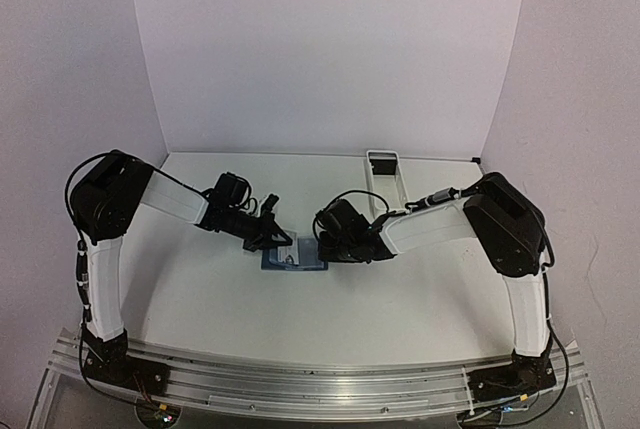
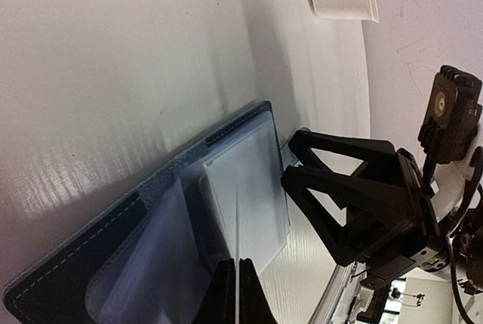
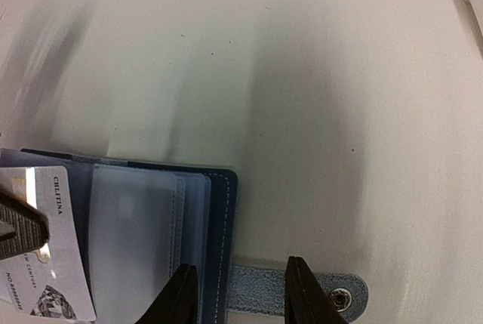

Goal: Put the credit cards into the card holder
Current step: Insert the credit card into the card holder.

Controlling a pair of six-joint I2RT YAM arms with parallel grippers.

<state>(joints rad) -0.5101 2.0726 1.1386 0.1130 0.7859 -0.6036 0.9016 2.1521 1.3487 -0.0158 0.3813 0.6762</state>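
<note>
Alignment decides it: our left pincer (image 2: 237, 267) is clamped on the thin whitish-grey credit card (image 3: 56, 241), held edge-on and pointing at the clear sleeves (image 3: 132, 241) of the open blue folding card holder (image 2: 68, 279); our right pincer (image 3: 240, 273), jaws partly apart, straddles its strap (image 3: 260, 294), gripping nothing.

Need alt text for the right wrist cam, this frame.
An open blue card holder lies flat on the white table, with a printed credit card pinched by the left hand over its left side. The right hand, fingers apart, sits low in frame over the holder's right edge and snap strap.
</note>
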